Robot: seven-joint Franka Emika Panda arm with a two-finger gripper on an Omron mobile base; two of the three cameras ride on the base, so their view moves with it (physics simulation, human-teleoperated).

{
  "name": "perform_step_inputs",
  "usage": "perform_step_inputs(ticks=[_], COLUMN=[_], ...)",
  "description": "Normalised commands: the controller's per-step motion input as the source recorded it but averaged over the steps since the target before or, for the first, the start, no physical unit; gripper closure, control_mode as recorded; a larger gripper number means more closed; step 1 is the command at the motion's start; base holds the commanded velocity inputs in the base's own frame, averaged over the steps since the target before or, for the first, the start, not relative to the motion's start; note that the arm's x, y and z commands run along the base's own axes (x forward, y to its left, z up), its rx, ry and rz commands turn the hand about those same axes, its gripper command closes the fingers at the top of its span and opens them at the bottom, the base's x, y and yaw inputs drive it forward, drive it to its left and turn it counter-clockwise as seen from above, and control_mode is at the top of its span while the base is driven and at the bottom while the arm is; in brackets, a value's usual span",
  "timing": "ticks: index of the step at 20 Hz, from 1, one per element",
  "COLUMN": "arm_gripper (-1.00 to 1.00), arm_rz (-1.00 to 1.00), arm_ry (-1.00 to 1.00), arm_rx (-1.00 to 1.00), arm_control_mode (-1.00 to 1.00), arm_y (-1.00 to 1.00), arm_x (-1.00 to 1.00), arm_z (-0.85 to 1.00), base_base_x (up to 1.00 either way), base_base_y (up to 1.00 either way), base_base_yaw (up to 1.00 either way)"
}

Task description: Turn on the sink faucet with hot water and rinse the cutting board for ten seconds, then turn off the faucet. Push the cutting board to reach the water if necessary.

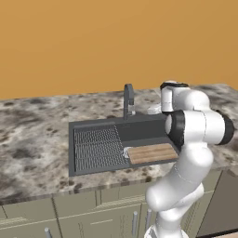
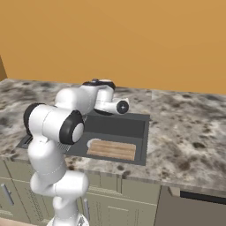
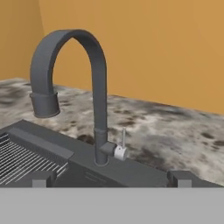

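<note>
The dark grey sink is set into the stone counter, its ribbed drainboard on the left. A light-brown cutting board lies flat in the basin near the front wall, also seen as the board. The arched faucet stands at the back rim. In the hand view the faucet rises close ahead, its small lever upright on the right of the base. My gripper is open, fingertips wide apart, empty, a short way in front of the lever. No water stream shows.
The mottled stone counter runs to both sides of the sink, with an orange wall behind it. Cabinet fronts lie below the counter edge. My own arm covers the sink's left part in the right base view.
</note>
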Motion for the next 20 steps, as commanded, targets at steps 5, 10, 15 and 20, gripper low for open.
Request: perform_step_inputs(ticks=[5,10,15,20], arm_gripper=[-1.00,-1.00,-1.00,-1.00], arm_rz=[0.00,0.02,0.01,0.00], arm_ry=[0.00,-0.02,-0.01,-0.02], arm_rx=[0.01,0.00,0.00,0.00], arm_control_mode=[-1.00,-1.00,-1.00,-1.00], arm_y=[0.00,0.00,0.00,0.00], arm_x=[0.22,0.10,0.01,0.04], arm_z=[-0.20,-0.21,-0.17,-0.08], base_base_x=[0.00,0.00,0.00,0.00], base_base_y=[0.00,0.00,0.00,0.00], base_base_yaw=[0.00,0.00,0.00,0.00])
